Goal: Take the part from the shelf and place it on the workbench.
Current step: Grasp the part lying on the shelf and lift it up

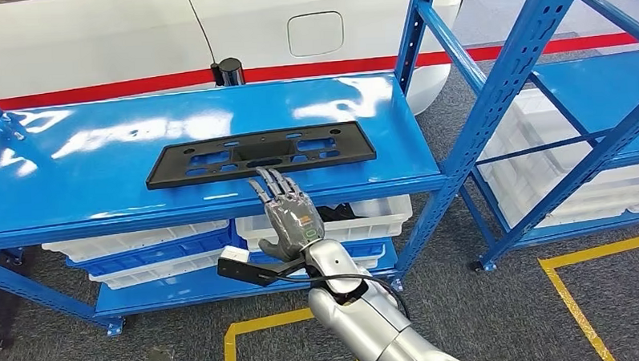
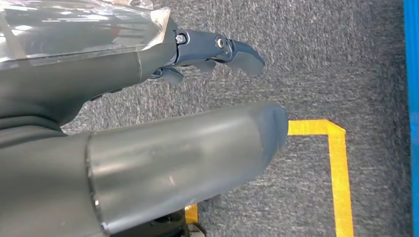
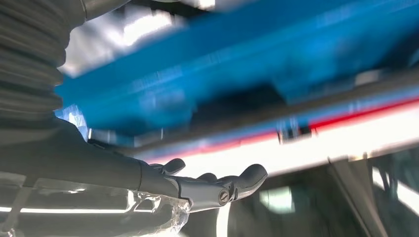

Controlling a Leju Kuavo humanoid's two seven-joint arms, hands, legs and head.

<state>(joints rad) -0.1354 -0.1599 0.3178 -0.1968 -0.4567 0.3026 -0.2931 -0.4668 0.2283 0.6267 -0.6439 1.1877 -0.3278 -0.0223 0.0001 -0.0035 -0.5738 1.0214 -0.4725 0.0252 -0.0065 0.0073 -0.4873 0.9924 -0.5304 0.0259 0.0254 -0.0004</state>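
I've got the black plastic part (image 1: 261,154) lying flat on the top deck of the blue shelf (image 1: 99,172), long side running along the front edge, nothing gripping it. My right hand (image 1: 289,214) is up in front of that shelf edge, back of the hand toward the head camera, fingers (image 1: 272,182) stretched out and slightly apart, tips reaching just over the lip and right at the near edge of the part; I can't tell if they touch it. In the right wrist view the picture is blurred, blue shelf metal above the extended fingers. My left hand (image 2: 212,52) hangs low over grey carpet (image 2: 321,64) with yellow floor tape (image 2: 338,163), fingers loosely extended and holding nothing. White bins (image 1: 342,220) sit on the lower shelf level, and a second blue rack (image 1: 537,76) stands to the right
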